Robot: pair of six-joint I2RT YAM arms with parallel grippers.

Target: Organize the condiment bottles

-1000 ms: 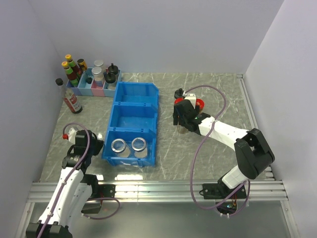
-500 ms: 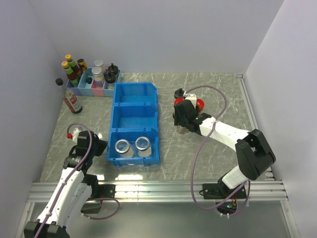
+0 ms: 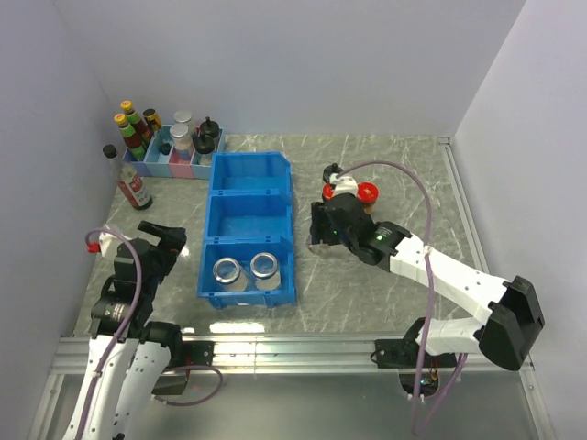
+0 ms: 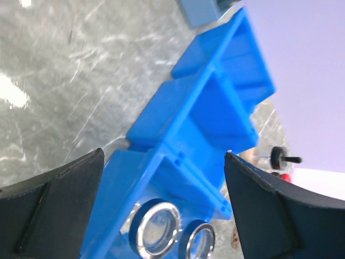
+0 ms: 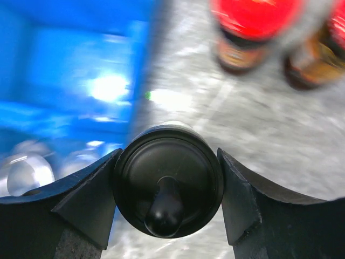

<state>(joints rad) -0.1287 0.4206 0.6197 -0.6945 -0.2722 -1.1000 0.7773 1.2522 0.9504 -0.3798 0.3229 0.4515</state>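
Note:
Two squat glass jars with silver lids (image 3: pixel 227 271) (image 3: pixel 265 266) stand in the near compartment of the blue bin (image 3: pixel 248 197); the left wrist view shows them as well (image 4: pixel 156 234) (image 4: pixel 197 245). My left gripper (image 3: pixel 158 236) (image 4: pixel 163 156) hangs open and empty, left of the bin. My right gripper (image 3: pixel 319 236) (image 5: pixel 168 178) is shut on a black-capped shaker (image 5: pixel 168 186), just right of the bin. Two red-lidded dark jars (image 3: pixel 367 192) (image 3: pixel 328 192) stand behind it on the table, seen in the right wrist view too (image 5: pixel 253 21) (image 5: pixel 318 54). Another small black-capped shaker (image 3: pixel 334 174) stands beside them.
A pink-and-blue tray (image 3: pixel 174 165) of taller sauce bottles sits at the back left corner. A slim clear bottle with a red label (image 3: pixel 133 183) stands in front of it. The bin's middle (image 3: pixel 249 225) and far compartments hold nothing. White walls close in the table.
My left gripper opened and drew back left from the bin, which was pushed straighter. My right gripper closed on the shaker and moved nearer and left, toward the bin.

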